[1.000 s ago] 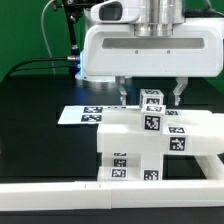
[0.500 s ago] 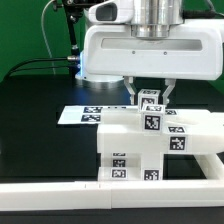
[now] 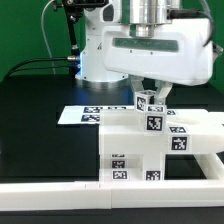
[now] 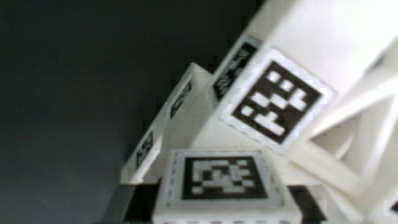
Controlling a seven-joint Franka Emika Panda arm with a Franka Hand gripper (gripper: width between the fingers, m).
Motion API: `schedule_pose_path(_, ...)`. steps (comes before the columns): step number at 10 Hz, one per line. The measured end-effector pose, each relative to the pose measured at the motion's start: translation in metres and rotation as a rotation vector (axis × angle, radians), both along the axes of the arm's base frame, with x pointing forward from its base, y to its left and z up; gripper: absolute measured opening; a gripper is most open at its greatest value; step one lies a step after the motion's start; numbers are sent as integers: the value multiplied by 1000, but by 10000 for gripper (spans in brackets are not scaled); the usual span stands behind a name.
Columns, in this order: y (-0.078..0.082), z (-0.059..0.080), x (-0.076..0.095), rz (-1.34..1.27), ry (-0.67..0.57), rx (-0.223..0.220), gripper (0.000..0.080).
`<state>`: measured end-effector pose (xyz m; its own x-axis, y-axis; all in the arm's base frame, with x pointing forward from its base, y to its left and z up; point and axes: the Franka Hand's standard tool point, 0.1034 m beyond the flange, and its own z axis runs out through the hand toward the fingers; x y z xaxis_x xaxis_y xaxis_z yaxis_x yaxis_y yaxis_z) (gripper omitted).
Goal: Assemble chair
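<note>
White chair post sits pinched within claw.

Hand now tilted, fingers closed onto the chair's top block.

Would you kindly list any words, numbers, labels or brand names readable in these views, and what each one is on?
No readable words, numbers or brand names in either view.
Chair: only black-and-white square tags, patterns without letters.
Marker board: the same kind of tags, no text.
</note>
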<state>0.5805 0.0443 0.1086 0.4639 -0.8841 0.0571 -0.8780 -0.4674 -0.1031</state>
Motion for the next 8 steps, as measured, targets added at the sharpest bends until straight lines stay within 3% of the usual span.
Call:
schedule_pose_path(6, 1, 1, 0, -355, -12, 107, 265)
schedule_pose_path(8, 1, -1, 0, -338, -9, 103, 272)
